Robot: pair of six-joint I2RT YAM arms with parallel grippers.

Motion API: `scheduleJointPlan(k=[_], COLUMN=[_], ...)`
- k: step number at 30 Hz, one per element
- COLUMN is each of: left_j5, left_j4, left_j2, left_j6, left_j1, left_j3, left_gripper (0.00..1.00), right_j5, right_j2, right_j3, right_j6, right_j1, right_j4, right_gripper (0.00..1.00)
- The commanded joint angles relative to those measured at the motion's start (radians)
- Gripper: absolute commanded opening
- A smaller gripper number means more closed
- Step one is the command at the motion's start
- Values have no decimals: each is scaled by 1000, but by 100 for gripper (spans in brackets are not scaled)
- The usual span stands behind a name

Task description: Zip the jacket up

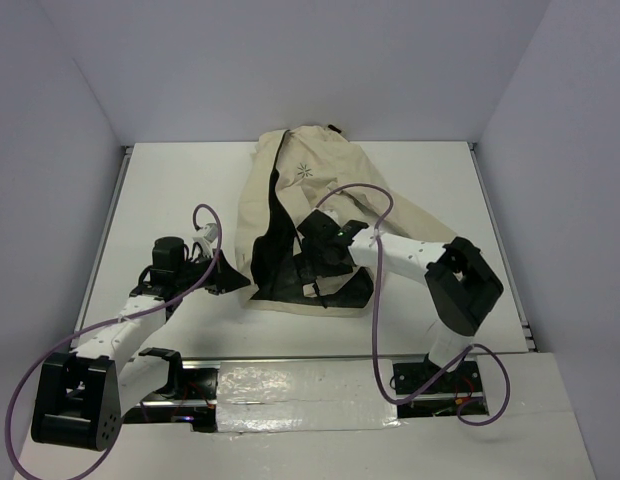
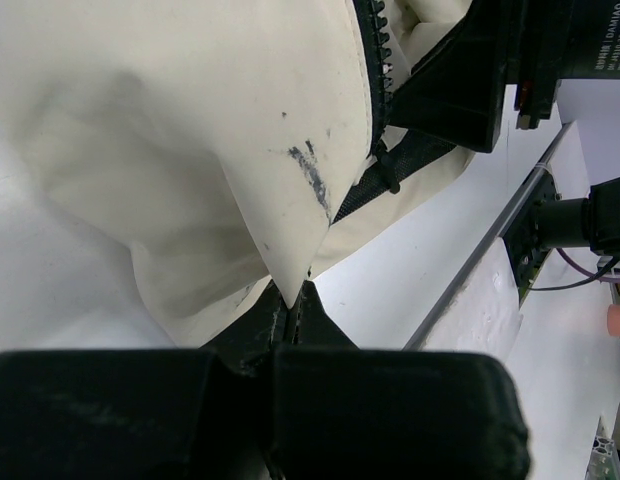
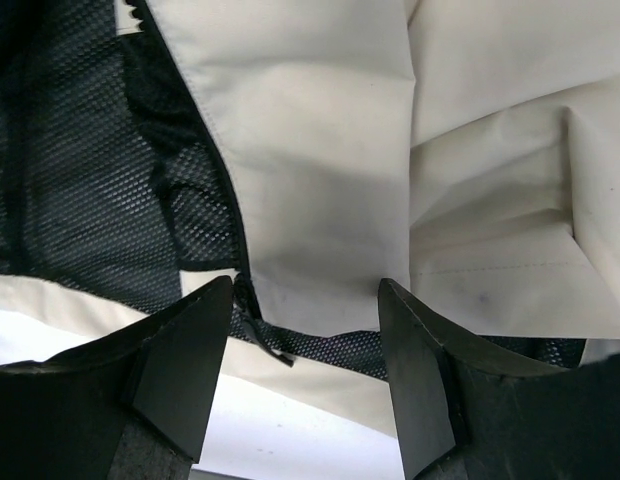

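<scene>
The jacket (image 1: 290, 190) lies open, nothing zipped yet. The left gripper (image 2: 293, 298) pinches its hem. The right gripper (image 3: 305, 300) hangs released over the zipper (image 2: 378, 60).

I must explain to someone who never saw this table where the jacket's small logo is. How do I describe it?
On the white table, a cream jacket lies crumpled toward the far edge. Near its far end, just right of the dark lining in the top view, sits a small dark star-like logo, the only print on plain cream cloth.
</scene>
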Motion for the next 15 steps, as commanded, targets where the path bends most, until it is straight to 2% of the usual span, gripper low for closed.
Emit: scheduleJointPlan(k=[1, 10, 12, 13, 15], left_j5=[17, 17, 18, 17, 17], left_j4=[19, 24, 22, 21, 18], left_j2=[-3, -5, -5, -6, -6], left_j6=[24, 24, 24, 25, 28], left_j1=[2, 4, 4, 4, 4], left_j3=[16, 13, 11, 11, 13], left_gripper=[0, 0, 0, 0, 0], right_j5=[48, 9, 3, -4, -12], right_j2=[37, 77, 88, 95, 99], right_j3=[41, -15, -20, -26, -32], right_j6=[14, 8, 7, 5, 8], right_j1=[2, 1, 1, 1, 1], right_j4=[-25, 50, 70, 79, 90], right_gripper=[66, 64, 55, 46, 36])
